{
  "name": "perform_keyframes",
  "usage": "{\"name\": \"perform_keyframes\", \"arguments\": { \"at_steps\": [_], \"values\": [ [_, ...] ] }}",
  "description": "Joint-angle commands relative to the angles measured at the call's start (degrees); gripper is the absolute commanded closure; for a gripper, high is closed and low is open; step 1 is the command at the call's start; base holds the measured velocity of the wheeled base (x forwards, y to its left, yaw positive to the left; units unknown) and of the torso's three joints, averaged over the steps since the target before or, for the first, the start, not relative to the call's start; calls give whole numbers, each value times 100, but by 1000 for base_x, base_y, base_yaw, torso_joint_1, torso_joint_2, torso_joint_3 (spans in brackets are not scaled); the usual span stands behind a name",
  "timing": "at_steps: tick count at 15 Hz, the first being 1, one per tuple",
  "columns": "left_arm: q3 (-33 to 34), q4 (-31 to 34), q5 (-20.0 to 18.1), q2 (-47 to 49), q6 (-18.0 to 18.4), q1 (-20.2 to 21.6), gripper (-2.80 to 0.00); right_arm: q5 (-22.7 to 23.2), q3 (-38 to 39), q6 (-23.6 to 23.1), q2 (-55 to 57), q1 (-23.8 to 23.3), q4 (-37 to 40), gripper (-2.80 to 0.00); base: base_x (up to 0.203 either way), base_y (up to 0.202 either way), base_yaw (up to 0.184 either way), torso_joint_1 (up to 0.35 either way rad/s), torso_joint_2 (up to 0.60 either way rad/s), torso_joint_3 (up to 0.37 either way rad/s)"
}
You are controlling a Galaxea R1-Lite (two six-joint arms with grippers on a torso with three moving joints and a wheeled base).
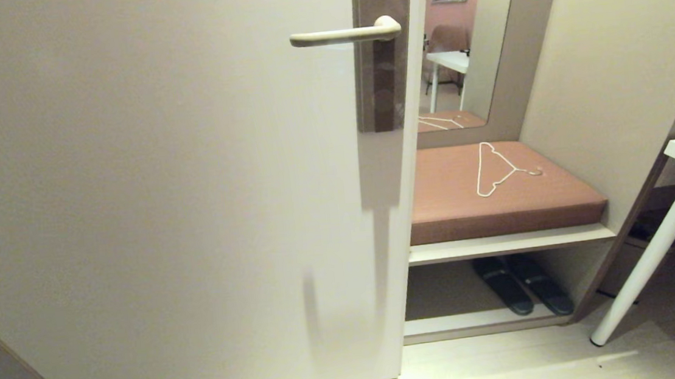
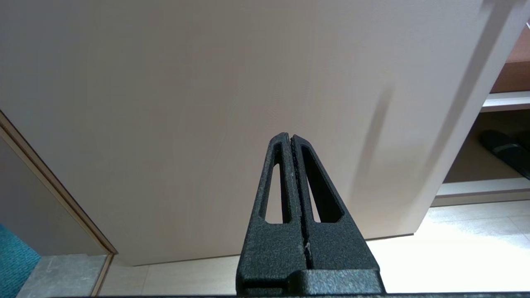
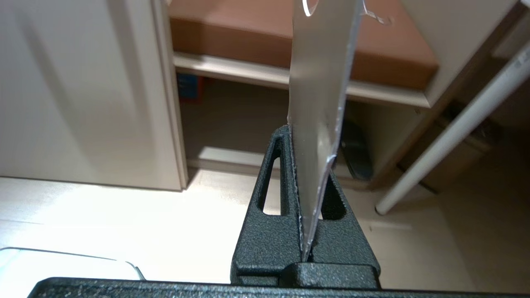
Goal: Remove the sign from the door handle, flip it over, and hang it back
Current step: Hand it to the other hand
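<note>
since the sign (image 3: 319,95) has to be flipped, my right gripper (image 3: 306,165) pinches it edge-on, low down, off the door handle (image 1: 345,35). the handle sits bare at twelve o'clock in my head view. my left gripper (image 2: 292,142) is pressed together on nothing, near the door (image 1: 161,199). a wire hanger (image 1: 497,169) lies on the bench cushion (image 1: 497,200) at three o'clock, slippers (image 1: 524,292) under it. nothing blocks the handle, i think.

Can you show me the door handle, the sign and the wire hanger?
Beige metal lever door handle (image 1: 336,35): head view, mid-lever.
Flat grey sign (image 3: 319,82): right wrist view, its face.
Thin white wire clothes hanger (image 1: 485,167): head view, its long side.
</note>
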Motion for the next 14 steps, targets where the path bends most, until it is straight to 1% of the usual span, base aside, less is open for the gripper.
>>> {"name": "perform_keyframes", "arguments": {
  "at_steps": [1, 2, 4, 6, 11, 14],
  "values": [
    [1, -1, 2, 7, 1, 1, 0, -182, 0, 23, -139, 111, 161, 0, 0, 0, 0, 0, 0, 0],
    [1, -1, 2, 7, 1, 1, 0, -310, 0, 74, -213, 150, 505, 0, 0, 0, 0, 0, 0, 0],
    [1, -1, 2, 7, 1, 1, 0, -348, 0, 215, -377, 212, 682, 0, 0, 0, 0, 0, 0, 0],
    [1, -1, 2, 7, 1, 1, 0, -361, 0, 293, -669, 288, 705, 0, 0, 0, 0, 0, 0, 0],
    [1, -1, 2, 7, 1, 1, 0, -363, 0, 331, -1505, 304, 717, 0, 0, 0, 0, 0, 0, 0],
    [1, -1, 2, 7, 1, 1, 0, -363, 0, 340, -1583, 304, 717, 0, 0, 0, 0, 0, 0, 0]
  ]
}}
